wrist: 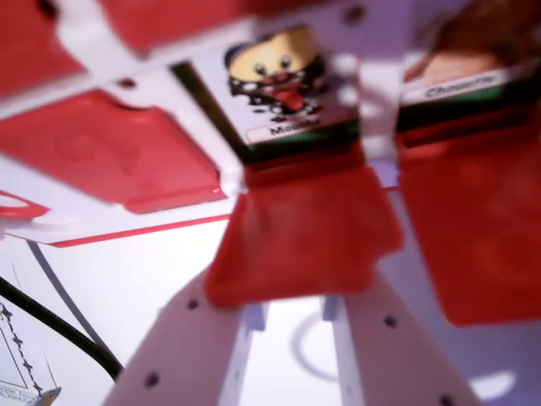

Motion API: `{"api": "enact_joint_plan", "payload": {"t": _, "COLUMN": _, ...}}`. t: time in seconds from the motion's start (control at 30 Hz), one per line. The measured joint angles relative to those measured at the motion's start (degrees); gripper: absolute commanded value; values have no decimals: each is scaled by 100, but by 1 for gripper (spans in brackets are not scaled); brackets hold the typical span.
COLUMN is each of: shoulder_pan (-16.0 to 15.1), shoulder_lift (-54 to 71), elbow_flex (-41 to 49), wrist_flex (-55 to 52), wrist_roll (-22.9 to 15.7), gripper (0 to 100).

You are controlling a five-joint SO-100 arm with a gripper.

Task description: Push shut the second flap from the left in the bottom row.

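Jaws parted beneath red flap (296, 241), cartoon card (279, 85) above

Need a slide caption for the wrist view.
Blurred close-up: white gripper under an open red flap below a cartoon face card.

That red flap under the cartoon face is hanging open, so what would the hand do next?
Probably nudge forward and up: the hand sits just below the open red flap, whose card is uncovered, so pushing should swing it shut. The view is blurry.
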Motion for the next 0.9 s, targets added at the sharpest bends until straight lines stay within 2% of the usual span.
{"api": "enact_joint_plan", "payload": {"t": 0.23, "shoulder_pan": 0, "shoulder_lift": 0, "elbow_flex": -70, "wrist_flex": -264, "wrist_roll": 0, "gripper": 2}}
{"api": "enact_joint_plan", "payload": {"t": 0.57, "shoulder_pan": 0, "shoulder_lift": -97, "elbow_flex": -211, "wrist_flex": -510, "wrist_roll": -202, "gripper": 2}}
{"api": "enact_joint_plan", "payload": {"t": 0.9, "shoulder_pan": 9, "shoulder_lift": -97, "elbow_flex": -220, "wrist_flex": -439, "wrist_roll": -220, "gripper": 2}}
